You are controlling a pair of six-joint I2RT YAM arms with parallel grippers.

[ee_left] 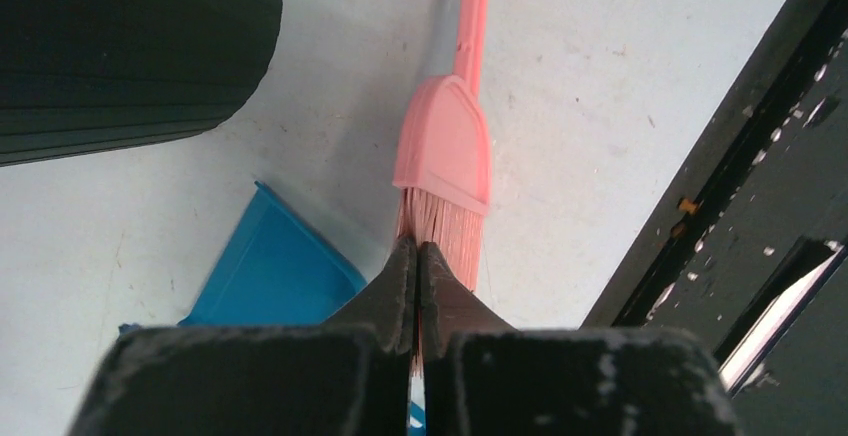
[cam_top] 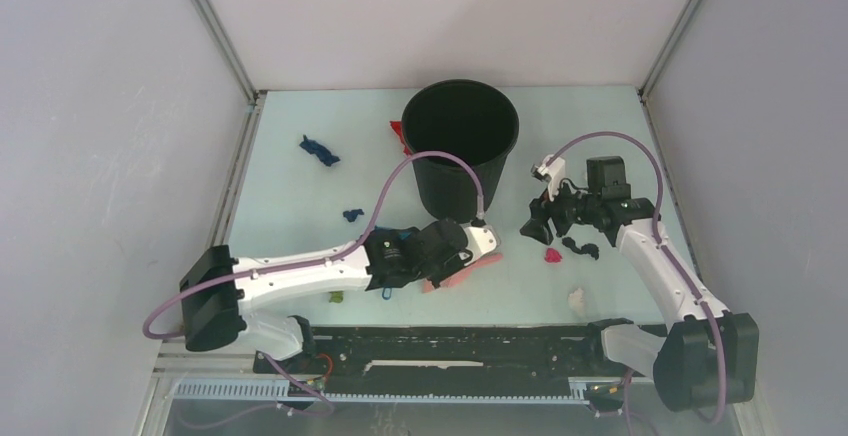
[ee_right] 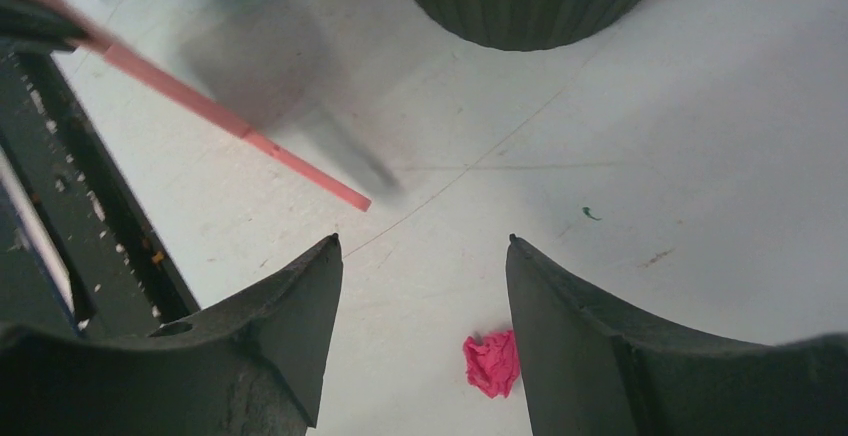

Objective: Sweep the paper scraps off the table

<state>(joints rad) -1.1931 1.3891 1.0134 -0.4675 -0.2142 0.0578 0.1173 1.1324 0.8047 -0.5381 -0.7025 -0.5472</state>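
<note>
Pale mint-green table (cam_top: 280, 246), crumpled paper scraps (cam_top: 351, 214) scattered: dark blue scrap (cam_top: 319, 149) far left, green scrap (cam_top: 337, 297) by front edge. Left gripper (ee_left: 418, 251) pressed together, pinching bristle end of pink plastic hand brush (ee_left: 445, 146); blue plastic dustpan (ee_left: 275, 276) just beside. Black ribbed bucket (cam_top: 461, 141) centre. Right gripper (ee_right: 425, 246) spread wide over magenta scrap (ee_right: 491, 363) (contact not discernible). White scrap (cam_top: 577, 299) front right.

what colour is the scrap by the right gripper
The scrap is magenta, clearest in the right wrist view.
</note>
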